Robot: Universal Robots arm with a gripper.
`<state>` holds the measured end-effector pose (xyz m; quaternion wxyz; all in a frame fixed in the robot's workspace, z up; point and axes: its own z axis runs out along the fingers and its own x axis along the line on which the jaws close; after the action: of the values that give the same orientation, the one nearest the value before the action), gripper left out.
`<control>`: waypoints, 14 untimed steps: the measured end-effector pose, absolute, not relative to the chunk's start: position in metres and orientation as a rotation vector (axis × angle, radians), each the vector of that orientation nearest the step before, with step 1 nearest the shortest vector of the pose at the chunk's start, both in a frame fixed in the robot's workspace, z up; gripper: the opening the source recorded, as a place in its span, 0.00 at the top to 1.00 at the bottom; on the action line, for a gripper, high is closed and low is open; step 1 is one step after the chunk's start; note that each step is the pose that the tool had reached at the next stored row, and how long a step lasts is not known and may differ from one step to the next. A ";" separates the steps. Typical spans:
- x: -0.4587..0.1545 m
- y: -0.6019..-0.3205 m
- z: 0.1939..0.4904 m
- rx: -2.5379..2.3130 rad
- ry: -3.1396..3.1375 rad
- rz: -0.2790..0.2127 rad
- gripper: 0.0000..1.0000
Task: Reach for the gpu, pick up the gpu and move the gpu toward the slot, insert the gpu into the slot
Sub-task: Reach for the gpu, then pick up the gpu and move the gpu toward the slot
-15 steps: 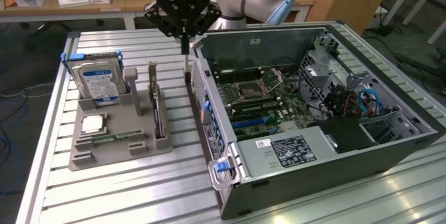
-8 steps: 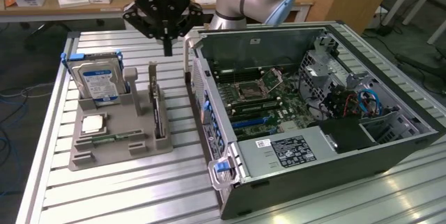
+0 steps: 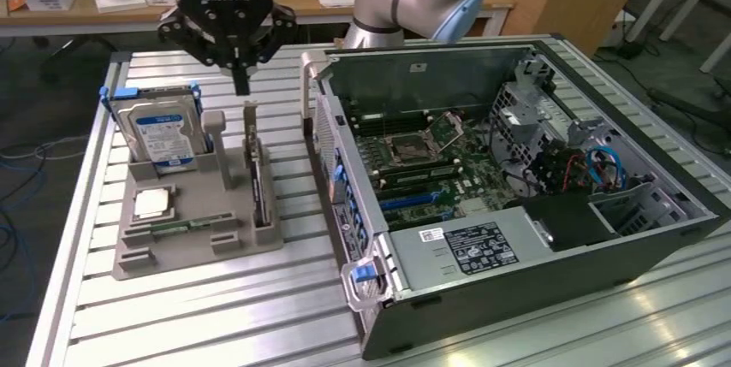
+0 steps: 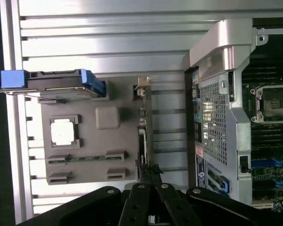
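The gpu (image 3: 258,174) is a thin dark card standing on edge in the right-hand groove of a grey holder (image 3: 194,243), its silver bracket (image 3: 249,121) at the far end. My gripper (image 3: 241,85) hangs just above that bracket end, fingers drawn together to a point and holding nothing. In the wrist view the gpu (image 4: 143,134) appears edge-on, running from the bracket (image 4: 142,86) toward the fingertips (image 4: 153,172). The open computer case (image 3: 342,153) lies to the exterior view's right of the holder. Blue expansion slots (image 3: 413,200) sit on its motherboard.
The holder also carries a blue-labelled hard drive (image 3: 160,132) standing upright, a square processor (image 3: 153,203) and a green memory stick (image 3: 174,228). The case's handle and side wall (image 4: 217,94) rise close beside the gpu. Everything rests on a ribbed aluminium table (image 3: 228,307).
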<state>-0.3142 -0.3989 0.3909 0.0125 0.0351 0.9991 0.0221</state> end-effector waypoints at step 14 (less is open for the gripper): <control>-0.323 -0.399 0.391 0.109 3.114 0.069 0.65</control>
<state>-0.3227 -0.3989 0.3907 0.0124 0.0350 0.9991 0.0221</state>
